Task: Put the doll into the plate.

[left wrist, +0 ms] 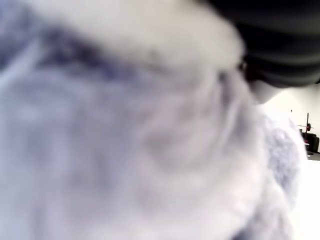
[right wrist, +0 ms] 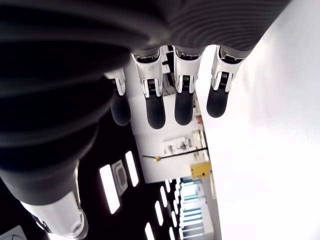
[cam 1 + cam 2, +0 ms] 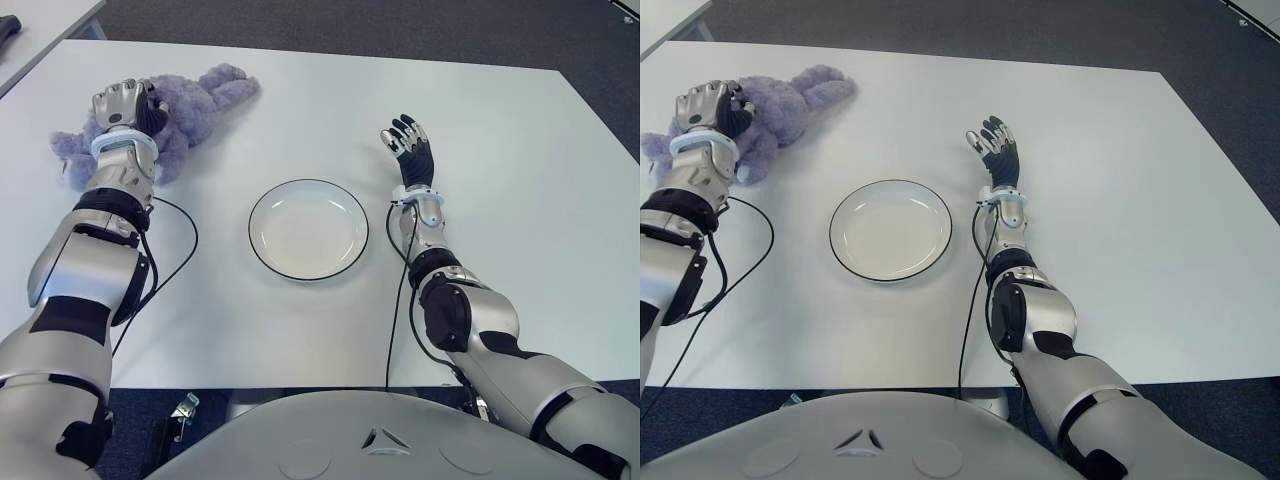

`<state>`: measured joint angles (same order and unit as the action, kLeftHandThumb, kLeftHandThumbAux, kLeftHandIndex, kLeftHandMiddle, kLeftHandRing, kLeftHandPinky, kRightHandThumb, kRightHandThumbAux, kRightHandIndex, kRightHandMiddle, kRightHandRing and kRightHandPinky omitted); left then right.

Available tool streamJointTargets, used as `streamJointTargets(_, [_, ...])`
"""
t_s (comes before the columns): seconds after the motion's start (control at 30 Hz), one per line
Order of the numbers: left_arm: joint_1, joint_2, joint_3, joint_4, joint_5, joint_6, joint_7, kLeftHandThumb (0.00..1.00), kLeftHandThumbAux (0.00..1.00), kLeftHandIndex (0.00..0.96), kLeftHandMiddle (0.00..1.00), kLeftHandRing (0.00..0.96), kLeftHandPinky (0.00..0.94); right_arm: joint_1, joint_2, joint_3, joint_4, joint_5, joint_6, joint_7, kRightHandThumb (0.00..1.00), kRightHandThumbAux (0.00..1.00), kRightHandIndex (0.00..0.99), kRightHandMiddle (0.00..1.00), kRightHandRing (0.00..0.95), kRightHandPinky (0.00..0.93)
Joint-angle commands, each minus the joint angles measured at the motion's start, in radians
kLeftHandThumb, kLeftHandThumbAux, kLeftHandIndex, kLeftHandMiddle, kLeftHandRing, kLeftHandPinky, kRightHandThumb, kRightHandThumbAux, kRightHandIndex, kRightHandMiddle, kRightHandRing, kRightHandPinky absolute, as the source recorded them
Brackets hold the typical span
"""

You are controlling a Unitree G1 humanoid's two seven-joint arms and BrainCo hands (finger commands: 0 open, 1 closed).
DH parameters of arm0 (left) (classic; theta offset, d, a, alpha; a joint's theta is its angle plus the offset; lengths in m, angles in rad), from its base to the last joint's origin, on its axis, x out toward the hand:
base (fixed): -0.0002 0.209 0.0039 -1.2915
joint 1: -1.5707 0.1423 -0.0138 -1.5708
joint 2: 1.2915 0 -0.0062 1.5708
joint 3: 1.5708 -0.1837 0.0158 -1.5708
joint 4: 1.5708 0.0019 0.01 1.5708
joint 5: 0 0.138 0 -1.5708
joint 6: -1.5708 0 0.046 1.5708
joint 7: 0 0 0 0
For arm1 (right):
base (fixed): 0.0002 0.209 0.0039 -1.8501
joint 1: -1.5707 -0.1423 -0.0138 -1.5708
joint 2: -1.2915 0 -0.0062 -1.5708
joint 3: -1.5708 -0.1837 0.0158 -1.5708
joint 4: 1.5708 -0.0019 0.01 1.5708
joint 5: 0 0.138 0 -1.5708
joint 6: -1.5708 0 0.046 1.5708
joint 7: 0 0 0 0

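A purple plush doll lies at the far left of the white table. My left hand sits on top of its body with the fingers curled into the plush, which fills the left wrist view as doll fur. A white plate with a dark rim stands empty in the middle of the table, to the right of the doll and nearer to me. My right hand shows just right of the plate, its fingers straight and spread, holding nothing.
A black cable loops on the table beside my left forearm, and another cable runs along my right forearm. A second table's corner shows at the far left. Dark carpet lies beyond the far edge.
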<state>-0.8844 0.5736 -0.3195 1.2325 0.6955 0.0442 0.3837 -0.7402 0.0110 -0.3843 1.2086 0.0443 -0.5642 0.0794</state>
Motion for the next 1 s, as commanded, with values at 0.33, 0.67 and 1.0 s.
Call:
streamJointTargets(0.33, [0.068, -0.061, -0.003, 0.064, -0.054, 0.058, -0.133, 0.683, 0.325, 0.351, 0.262, 0.258, 0.253, 0.236, 0.017, -0.029, 0.128, 0.031, 0.055, -0.013, 0.133, 0.737, 0.155, 0.169, 0.119, 0.125])
streamJointTargets(0.67, [0.068, -0.065, -0.004, 0.067, -0.062, 0.076, -0.131, 0.672, 0.308, 0.416, 0.253, 0.210, 0.220, 0.238, 0.019, -0.030, 0.128, 0.031, 0.049, -0.014, 0.137, 0.732, 0.156, 0.174, 0.125, 0.129])
streamJointTargets(1.0, [0.064, -0.072, -0.013, 0.068, -0.056, 0.108, -0.133, 0.718, 0.675, 0.439, 0.260, 0.199, 0.254, 0.237, 0.019, -0.033, 0.128, 0.031, 0.049, -0.012, 0.148, 0.738, 0.160, 0.173, 0.123, 0.129])
